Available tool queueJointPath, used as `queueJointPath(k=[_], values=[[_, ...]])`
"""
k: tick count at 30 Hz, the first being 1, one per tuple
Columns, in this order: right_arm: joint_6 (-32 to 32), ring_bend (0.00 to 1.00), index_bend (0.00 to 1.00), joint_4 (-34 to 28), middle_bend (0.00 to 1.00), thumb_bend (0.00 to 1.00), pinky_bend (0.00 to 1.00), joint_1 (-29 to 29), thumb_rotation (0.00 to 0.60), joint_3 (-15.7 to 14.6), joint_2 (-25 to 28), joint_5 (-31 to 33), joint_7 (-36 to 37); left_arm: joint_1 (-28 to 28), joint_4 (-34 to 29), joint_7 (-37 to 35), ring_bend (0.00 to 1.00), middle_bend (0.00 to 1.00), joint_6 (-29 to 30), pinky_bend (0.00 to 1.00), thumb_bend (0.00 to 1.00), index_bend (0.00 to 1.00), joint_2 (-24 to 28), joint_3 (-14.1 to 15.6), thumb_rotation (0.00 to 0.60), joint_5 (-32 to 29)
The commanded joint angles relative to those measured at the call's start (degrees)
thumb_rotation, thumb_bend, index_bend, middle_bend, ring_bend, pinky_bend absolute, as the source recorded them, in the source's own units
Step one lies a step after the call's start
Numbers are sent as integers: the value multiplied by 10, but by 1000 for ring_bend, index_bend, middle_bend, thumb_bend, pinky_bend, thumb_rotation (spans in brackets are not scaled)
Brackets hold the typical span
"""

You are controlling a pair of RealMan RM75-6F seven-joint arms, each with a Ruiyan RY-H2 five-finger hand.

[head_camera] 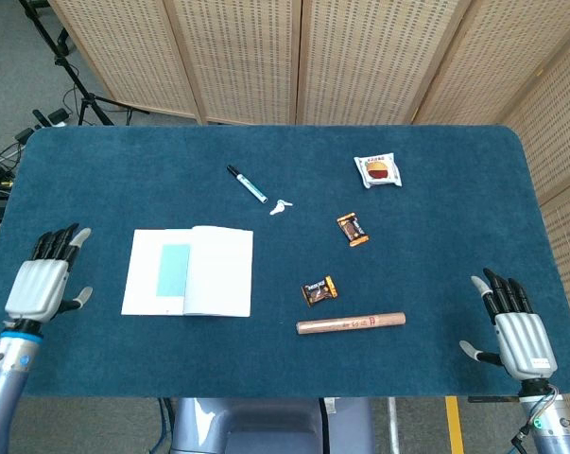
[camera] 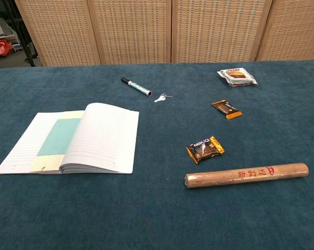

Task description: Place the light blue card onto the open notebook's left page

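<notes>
The light blue card (head_camera: 173, 269) (camera: 59, 136) lies flat on the left page of the open notebook (head_camera: 218, 272) (camera: 104, 136), left of the middle of the table. My left hand (head_camera: 42, 282) hovers at the table's left edge, well clear of the notebook, fingers spread and empty. My right hand (head_camera: 514, 326) stays at the front right corner, fingers apart, holding nothing. Neither hand shows in the chest view.
A marker pen (head_camera: 247, 183) and a small key (head_camera: 281, 206) lie behind the notebook. Two snack wrappers (head_camera: 353, 229) (head_camera: 319, 290), a brown roll (head_camera: 351, 323) and a white packet (head_camera: 378, 171) lie to the right. Wicker screens stand behind the blue table (head_camera: 455, 227).
</notes>
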Motion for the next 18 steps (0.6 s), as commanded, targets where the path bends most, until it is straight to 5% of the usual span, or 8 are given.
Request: queueJointPath(k=[1,7,18], values=[[0,0,0,-1,0,156,0,0,600,0,-1,2,-4,79,47,-31,0,0,86,0,267,0,-32,20,600,58],[5,0,0,-6,0,156,0,0,600,4,-3,4,-12,131,73,-34,0,0,131,0,265,0,-50,19,600,86],[6,0,0,-11,0,156,0,3,600,2,-3,-6,-14,155,83,-24,0,0,106,0,261,0,-54,6,600,107]])
